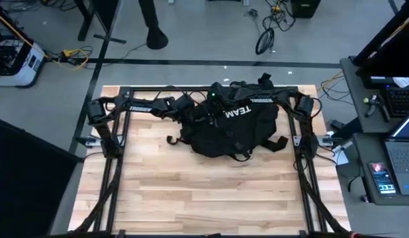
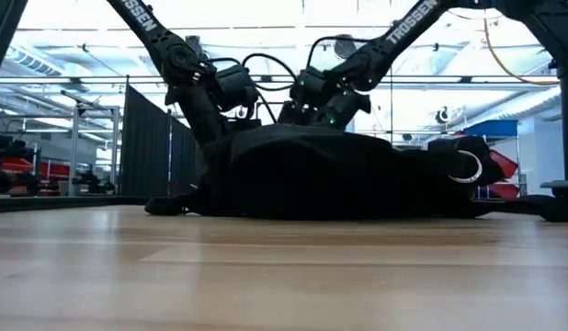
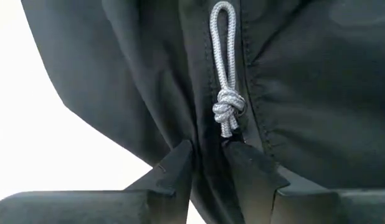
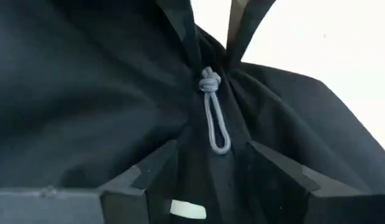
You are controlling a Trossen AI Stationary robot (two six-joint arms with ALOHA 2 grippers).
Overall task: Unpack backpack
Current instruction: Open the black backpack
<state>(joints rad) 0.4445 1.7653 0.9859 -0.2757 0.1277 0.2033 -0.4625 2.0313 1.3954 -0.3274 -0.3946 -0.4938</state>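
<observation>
Your large rounded black fabric backpack, lettered "TEAM" in white, lies slumped near the far edge of the light wooden table, about midway between its left and right edges, straps trailing toward the near side. It looks closed, and nothing unpacked lies on the wood beside it, so you are at the opening step, working the zipper.

A grey knotted cord zipper pull hangs along the seam. Your left gripper has its dark fingers nearly pressed together, pinching the fold of black fabric just below the knot; whether they catch the cord end itself cannot be told. Your right gripper faces it from the other side with fingers spread wide, straddling the cord's loop without closing on anything; the loop lies just between them.

Judging from this, your next move calls for closing the right fingers on the loop while the left keeps the fabric taut, then drawing the pull along the seam. Slack cloth may bunch and jam the slider
</observation>
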